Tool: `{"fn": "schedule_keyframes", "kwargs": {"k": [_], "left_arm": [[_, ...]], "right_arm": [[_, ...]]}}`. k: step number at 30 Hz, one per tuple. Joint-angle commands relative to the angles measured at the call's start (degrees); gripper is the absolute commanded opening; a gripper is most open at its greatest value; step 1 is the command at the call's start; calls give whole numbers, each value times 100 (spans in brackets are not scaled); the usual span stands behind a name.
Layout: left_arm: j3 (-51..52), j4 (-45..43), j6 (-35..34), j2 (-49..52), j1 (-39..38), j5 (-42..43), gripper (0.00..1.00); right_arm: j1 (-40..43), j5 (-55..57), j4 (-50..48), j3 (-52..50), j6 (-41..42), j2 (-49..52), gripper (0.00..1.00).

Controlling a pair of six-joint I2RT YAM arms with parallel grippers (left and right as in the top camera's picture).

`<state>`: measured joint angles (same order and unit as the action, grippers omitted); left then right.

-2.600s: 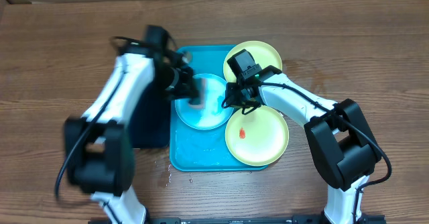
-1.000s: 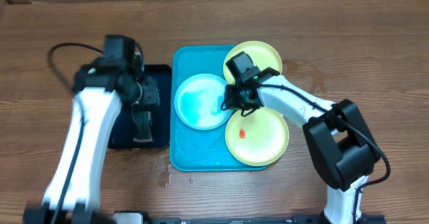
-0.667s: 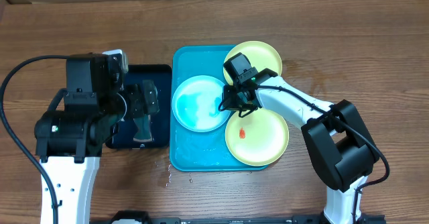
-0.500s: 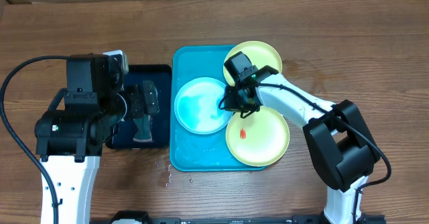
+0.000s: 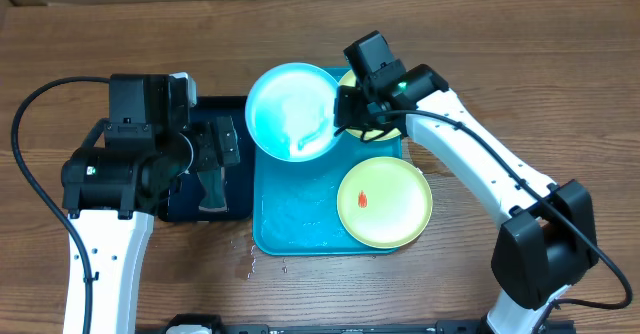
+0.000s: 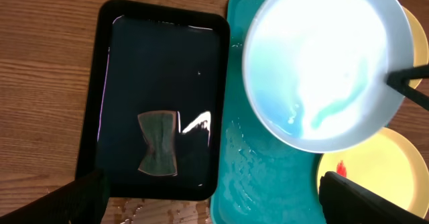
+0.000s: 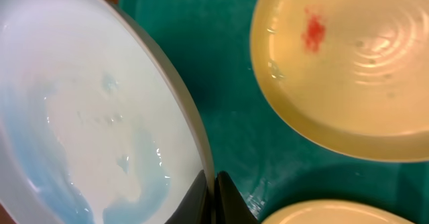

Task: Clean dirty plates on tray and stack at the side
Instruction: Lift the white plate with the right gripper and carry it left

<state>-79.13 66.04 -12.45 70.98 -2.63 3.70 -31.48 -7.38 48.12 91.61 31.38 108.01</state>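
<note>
Right hand (image 5: 340,124) is clamped on the rim of the light blue plate (image 5: 288,109), above the turquoise tray (image 5: 290,229) toward the desk's far edge. Left hand (image 5: 215,154), spread apart, hangs over the black tray (image 6: 161,70).

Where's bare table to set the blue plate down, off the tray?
Best: bare wood on the table to the right of the turquoise tray; also the far strip behind both trays. Crowded: the smeared yellow plate fills the tray's near right, and the black tray flanks its left.
</note>
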Motion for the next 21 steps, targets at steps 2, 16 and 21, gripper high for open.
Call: {"fn": "schedule_keyframes", "kwargs": {"k": [2, 16, 21], "left_arm": [[-48, -4, 68, 92, 0, 17, 100], [-48, -2, 68, 136, 0, 17, 100], [-48, -4, 68, 136, 0, 17, 100]], "right_arm": [[-402, 205, -535, 107, 79, -120, 4], [-1729, 1993, -2380, 103, 317, 358, 4], [-1941, 2570, -3136, 103, -125, 798, 4]]}}
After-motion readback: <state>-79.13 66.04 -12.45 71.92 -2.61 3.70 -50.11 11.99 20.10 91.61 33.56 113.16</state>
